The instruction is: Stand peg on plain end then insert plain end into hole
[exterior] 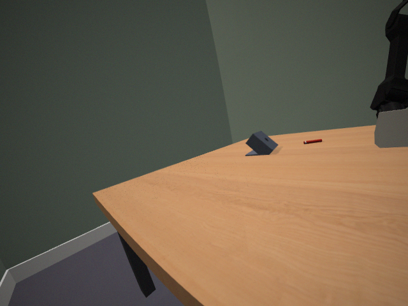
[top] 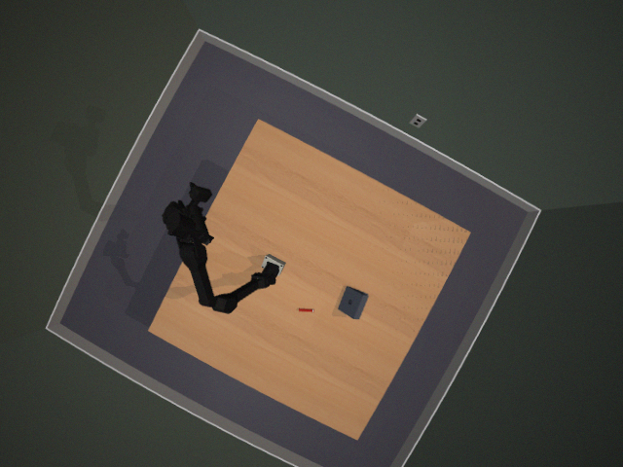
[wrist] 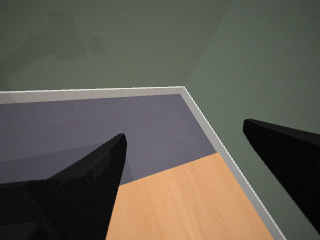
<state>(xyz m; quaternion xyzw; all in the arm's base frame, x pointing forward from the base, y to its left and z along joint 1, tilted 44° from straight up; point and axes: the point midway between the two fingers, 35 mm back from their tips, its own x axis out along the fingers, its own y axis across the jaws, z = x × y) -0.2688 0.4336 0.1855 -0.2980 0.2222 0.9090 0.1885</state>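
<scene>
The red peg (top: 305, 309) (exterior: 313, 141) lies on its side on the table, its white band at the end nearer the panel. The dark blue-grey sloped panel (top: 358, 302) (exterior: 258, 144) stands a short way from it, with one dark hole (top: 350, 302) (exterior: 266, 139) in its face. My gripper (wrist: 183, 131) is open, with nothing between its fingers. In the top view it is up over the table's left edge, on the far side of the arm's base from the peg and panel. In the exterior view the gripper is out of frame. The wrist view shows neither peg nor panel.
The arm's pale base (top: 266, 261) (exterior: 392, 130) stands on the wooden table (top: 311, 200) (exterior: 230, 213). The arm bends out to the left of the base in the top view. The wrist view shows a table corner (wrist: 200, 170), floor and walls beyond the fingers.
</scene>
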